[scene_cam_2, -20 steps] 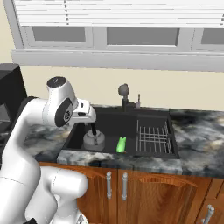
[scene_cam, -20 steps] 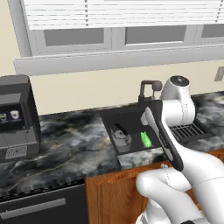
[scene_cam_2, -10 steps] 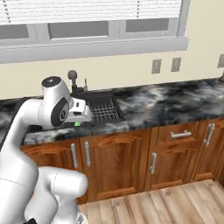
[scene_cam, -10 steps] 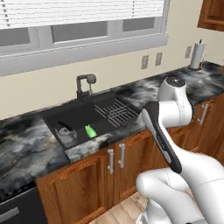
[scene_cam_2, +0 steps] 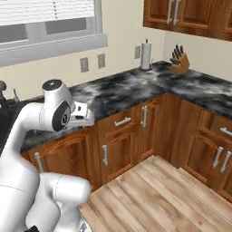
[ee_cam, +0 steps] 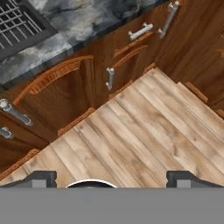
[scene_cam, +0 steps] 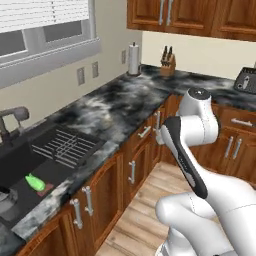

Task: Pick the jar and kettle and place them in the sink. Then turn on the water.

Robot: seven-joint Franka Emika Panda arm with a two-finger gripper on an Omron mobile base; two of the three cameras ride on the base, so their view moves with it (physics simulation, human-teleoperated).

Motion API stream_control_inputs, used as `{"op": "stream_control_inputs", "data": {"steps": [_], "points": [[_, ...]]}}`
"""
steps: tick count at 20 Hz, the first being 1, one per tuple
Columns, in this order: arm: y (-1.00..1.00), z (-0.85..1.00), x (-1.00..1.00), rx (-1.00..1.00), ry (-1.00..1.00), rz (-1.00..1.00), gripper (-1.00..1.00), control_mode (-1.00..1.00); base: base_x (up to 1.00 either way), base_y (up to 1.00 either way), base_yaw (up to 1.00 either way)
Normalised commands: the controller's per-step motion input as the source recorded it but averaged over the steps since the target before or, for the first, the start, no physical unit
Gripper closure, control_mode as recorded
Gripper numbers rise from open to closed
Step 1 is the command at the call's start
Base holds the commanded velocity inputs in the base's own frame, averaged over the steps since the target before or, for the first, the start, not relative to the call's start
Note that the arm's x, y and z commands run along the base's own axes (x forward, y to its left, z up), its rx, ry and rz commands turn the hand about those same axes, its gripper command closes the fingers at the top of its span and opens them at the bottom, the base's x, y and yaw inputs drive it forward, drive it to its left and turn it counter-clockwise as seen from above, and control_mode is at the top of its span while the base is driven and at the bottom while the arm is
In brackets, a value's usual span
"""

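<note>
I judged the task partly done: the kettle (scene_cam: 6,199) sat inside the sink (scene_cam: 20,161) at the lower left of the left base view, a green thing (scene_cam: 35,182) beside it. I saw no water running. My tool (ee_cam: 112,177) stood wide apart, empty, over the wooden floor (ee_cam: 144,131).

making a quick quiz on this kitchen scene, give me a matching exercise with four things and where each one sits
Things:
1. paper towel roll
2. knife block
3. wire rack
4. green item

Places:
A. on the sink floor, near the front edge
B. upright on the counter by the wall, near the corner
C. in the right side of the sink
D. on the counter in the corner, under the upper cabinets

Pairs: 1-B, 2-D, 3-C, 4-A
</note>
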Motion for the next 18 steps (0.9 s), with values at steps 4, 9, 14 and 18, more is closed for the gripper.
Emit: {"op": "stream_control_inputs", "data": {"steps": [4, 9, 14, 18], "points": [[0.00, 0.00, 0.00, 0.00, 0.00, 0.00, -1.00, 1.00, 0.00, -0.16, -0.77], [0.00, 0.00, 0.00, 0.00, 0.00, 0.00, -1.00, 1.00, 0.00, -0.03, -0.80], [0.00, 0.00, 0.00, 0.00, 0.00, 0.00, -1.00, 1.00, 0.07, -0.02, -0.82], [0.00, 0.00, 0.00, 0.00, 0.00, 0.00, -1.00, 1.00, 0.11, 0.00, -0.82]]}}
